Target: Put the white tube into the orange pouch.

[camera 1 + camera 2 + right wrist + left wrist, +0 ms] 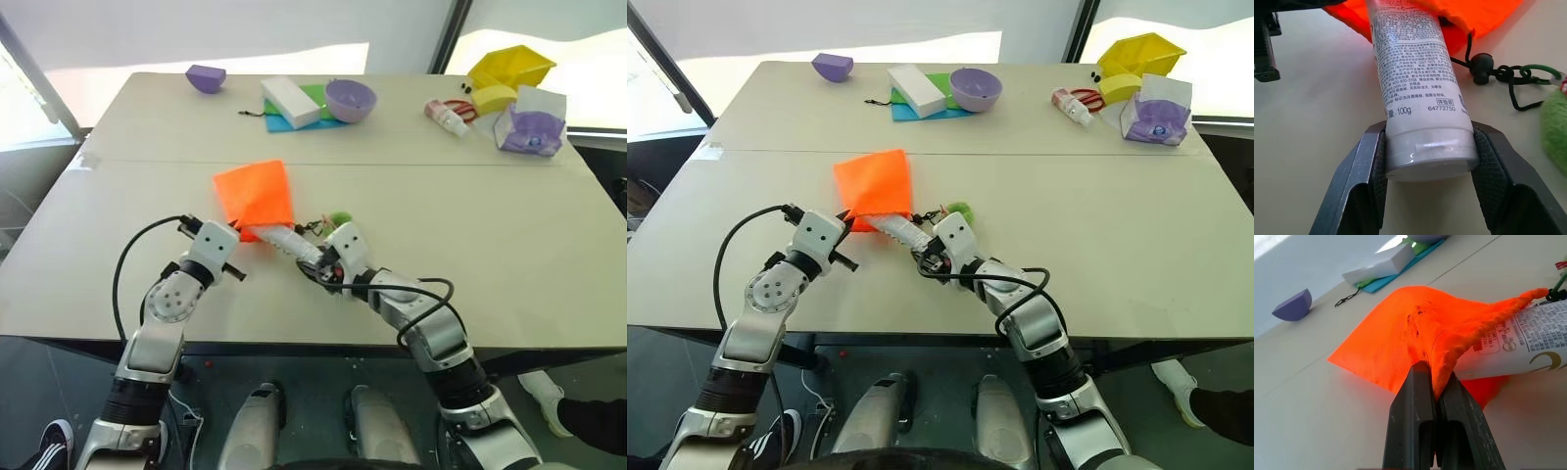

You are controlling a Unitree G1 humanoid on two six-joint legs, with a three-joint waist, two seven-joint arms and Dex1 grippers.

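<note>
The white tube is a slim squeeze tube, its white skin covered in rows of small dark print, with a rounded cap end. My right gripper has its two padded fingers clamped on that cap end, jaws about half apart with the tube filling the gap. The tube's far end lies inside the mouth of the orange pouch, which rests flat on the table near the middle. My left gripper is pinched fully closed on the pouch's hem, lifting the fabric so the opening gapes over the tube. A dark cord with a toggle trails from the pouch to a fuzzy green pom-pom just beside my right wrist.

The table is pale beige. Along its far side sit a purple bowl, a white block and a yellow container.
</note>
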